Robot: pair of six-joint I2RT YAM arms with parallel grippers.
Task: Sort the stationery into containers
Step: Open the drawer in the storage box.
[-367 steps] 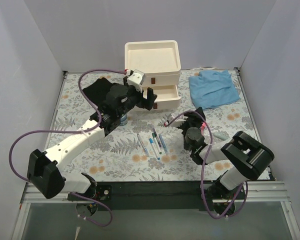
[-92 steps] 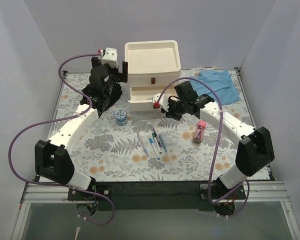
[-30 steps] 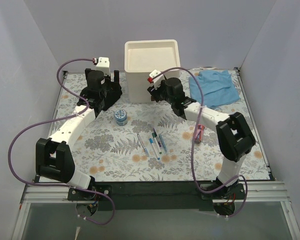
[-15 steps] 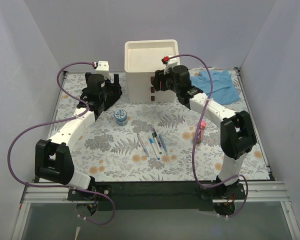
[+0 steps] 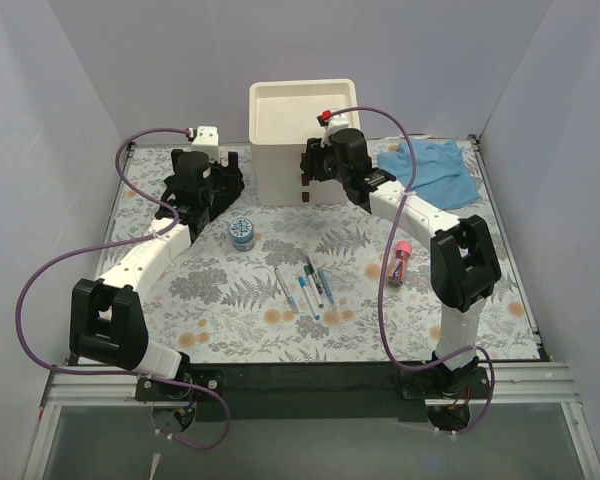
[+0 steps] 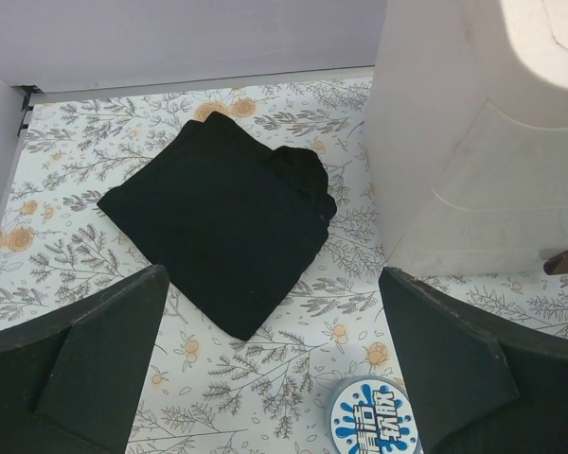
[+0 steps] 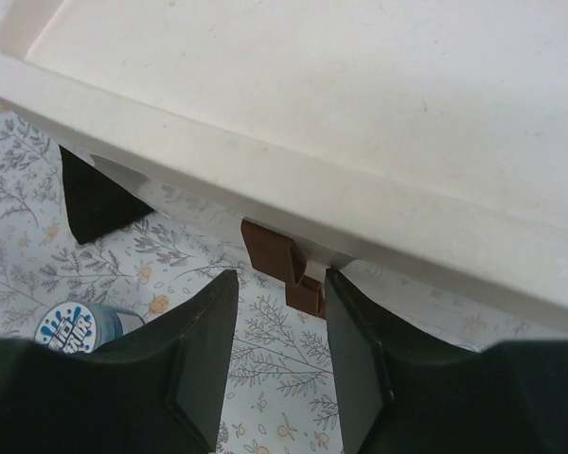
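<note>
The cream-white organiser (image 5: 302, 128) stands at the back middle with its drawers pushed in. My right gripper (image 5: 308, 176) is open at its front face. In the right wrist view the gripper (image 7: 280, 284) has its jaws either side of two brown handles (image 7: 282, 257) without gripping them. My left gripper (image 5: 226, 170) is open and empty, just left of the organiser (image 6: 473, 142). The small blue tub (image 5: 242, 232) sits below it and also shows in the left wrist view (image 6: 374, 430). Several pens (image 5: 306, 285) lie mid-table. The pink-capped tube (image 5: 399, 262) lies to their right.
A blue cloth (image 5: 430, 172) lies at the back right beside the right arm. A black cloth (image 6: 222, 218) lies left of the organiser, mostly under the left arm in the top view. Grey walls close in on the table's left, back and right sides.
The organiser's drawers, open earlier, are shut. My right gripper moved left and back to the organiser's handles. My left gripper drew back to the organiser's left. The pink-capped tube now lies on the table.
</note>
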